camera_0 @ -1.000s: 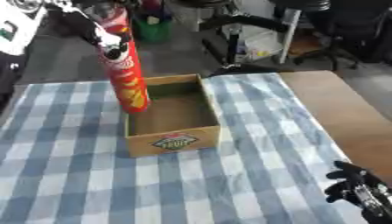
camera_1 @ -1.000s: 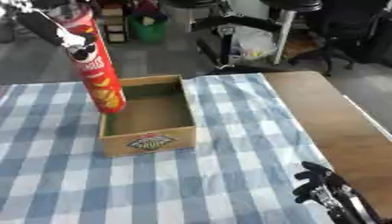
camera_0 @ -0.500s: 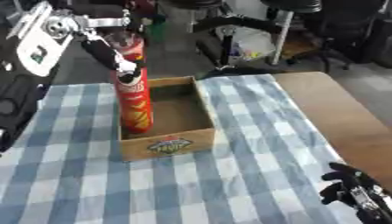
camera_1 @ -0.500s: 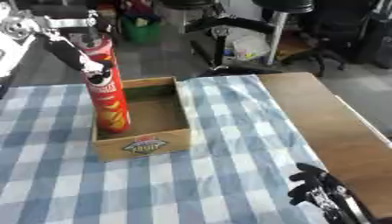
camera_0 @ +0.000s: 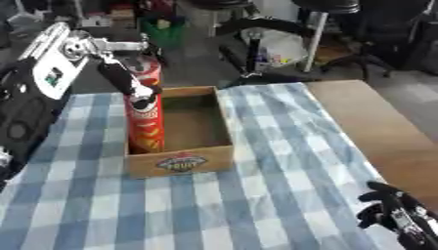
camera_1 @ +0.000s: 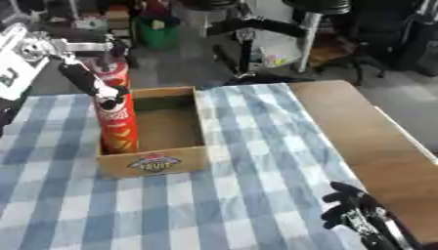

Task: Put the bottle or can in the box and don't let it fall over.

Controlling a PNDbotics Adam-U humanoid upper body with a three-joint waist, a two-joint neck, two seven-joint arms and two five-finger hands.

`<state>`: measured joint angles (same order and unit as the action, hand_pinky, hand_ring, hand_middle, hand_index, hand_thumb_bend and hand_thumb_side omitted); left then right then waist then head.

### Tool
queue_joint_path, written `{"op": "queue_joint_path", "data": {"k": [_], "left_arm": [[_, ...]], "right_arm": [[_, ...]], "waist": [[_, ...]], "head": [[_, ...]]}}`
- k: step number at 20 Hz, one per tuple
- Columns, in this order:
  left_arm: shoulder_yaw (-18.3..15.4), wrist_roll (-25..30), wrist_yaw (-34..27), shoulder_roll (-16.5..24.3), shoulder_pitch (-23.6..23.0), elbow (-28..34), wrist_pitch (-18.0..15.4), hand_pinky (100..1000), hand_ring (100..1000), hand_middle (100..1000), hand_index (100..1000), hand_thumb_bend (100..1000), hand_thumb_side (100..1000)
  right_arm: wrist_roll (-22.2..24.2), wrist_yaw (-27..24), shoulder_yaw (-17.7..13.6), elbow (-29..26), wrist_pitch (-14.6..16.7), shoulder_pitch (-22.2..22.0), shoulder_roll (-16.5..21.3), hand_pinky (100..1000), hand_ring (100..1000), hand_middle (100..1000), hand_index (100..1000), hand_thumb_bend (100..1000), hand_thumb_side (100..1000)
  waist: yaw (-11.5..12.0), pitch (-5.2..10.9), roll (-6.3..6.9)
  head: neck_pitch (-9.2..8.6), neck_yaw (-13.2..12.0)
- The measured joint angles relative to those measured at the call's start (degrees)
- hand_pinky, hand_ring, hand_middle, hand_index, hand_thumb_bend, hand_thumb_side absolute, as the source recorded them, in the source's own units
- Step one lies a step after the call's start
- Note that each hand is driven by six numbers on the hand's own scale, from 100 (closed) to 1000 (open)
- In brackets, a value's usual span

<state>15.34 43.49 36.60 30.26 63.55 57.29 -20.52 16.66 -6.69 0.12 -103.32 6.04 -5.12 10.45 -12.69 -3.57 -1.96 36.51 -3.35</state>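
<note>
Your tabletop (camera_0: 351, 117) carries a blue-and-white checked cloth (camera_0: 282, 161) with bare wood along its right side, and behind it the room is crowded with a chair base (camera_0: 256, 29) and a green bin (camera_0: 164, 29). The red crisp can (camera_0: 145, 114) stands upright inside the cardboard box (camera_0: 181, 162), against its left wall, with your left hand (camera_0: 128, 73) curled round its top. Your right hand (camera_0: 398, 215) rests at the lower right corner, fingers relaxed and holding nothing, well apart from the box.
</note>
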Motion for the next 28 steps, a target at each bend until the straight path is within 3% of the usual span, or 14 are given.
{"op": "queue_joint_path", "data": {"k": [5,7,14,16,19,23,28], "left_arm": [[-0.28,0.03,-0.52,0.19,0.02,1.21,0.03,551,738,764,849,419,572],[-0.43,0.03,-0.71,0.67,0.03,1.78,0.03,579,747,769,854,446,589],[-1.63,-0.28,-2.48,2.90,0.04,4.13,-0.28,574,733,759,852,394,559],[-2.34,-0.40,-4.42,4.46,0.05,6.05,-0.40,568,725,754,851,347,580],[-3.64,-0.42,-8.51,8.02,-0.29,10.30,-0.42,558,717,751,852,362,521],[-6.22,-0.37,-14.78,15.20,-5.92,17.76,-0.37,548,709,746,852,345,501],[-10.48,-0.96,-19.21,25.19,-20.68,26.08,0.36,548,707,744,851,322,479]], "right_arm": [[0.03,0.00,0.00,0.02,-0.01,0.00,0.00,527,571,656,843,100,645],[0.04,0.00,0.00,0.02,-0.01,0.00,0.00,527,571,656,843,100,645],[0.14,0.04,-0.07,0.03,-0.06,-0.07,0.01,526,571,656,843,100,646],[0.12,0.11,-0.09,0.04,-0.07,-0.22,0.05,526,571,656,843,100,647],[-0.01,0.32,-0.27,0.10,-0.01,-0.56,0.15,526,571,656,843,100,646],[-0.39,0.59,-0.82,0.22,0.09,-1.09,0.46,526,571,656,843,100,646],[-0.96,1.24,-1.50,0.34,0.14,-1.55,0.46,526,571,656,843,100,649]], "waist": [[0.16,0.00,0.04],[0.29,0.00,0.04],[1.01,0.02,0.10],[1.46,0.03,0.23],[2.24,0.07,0.53],[3.62,0.39,0.88],[5.18,0.62,1.15]], "head": [[0.00,0.18],[0.00,0.30],[0.00,0.83],[0.00,1.05],[0.00,1.50],[0.01,2.02],[-0.49,2.97]]}}
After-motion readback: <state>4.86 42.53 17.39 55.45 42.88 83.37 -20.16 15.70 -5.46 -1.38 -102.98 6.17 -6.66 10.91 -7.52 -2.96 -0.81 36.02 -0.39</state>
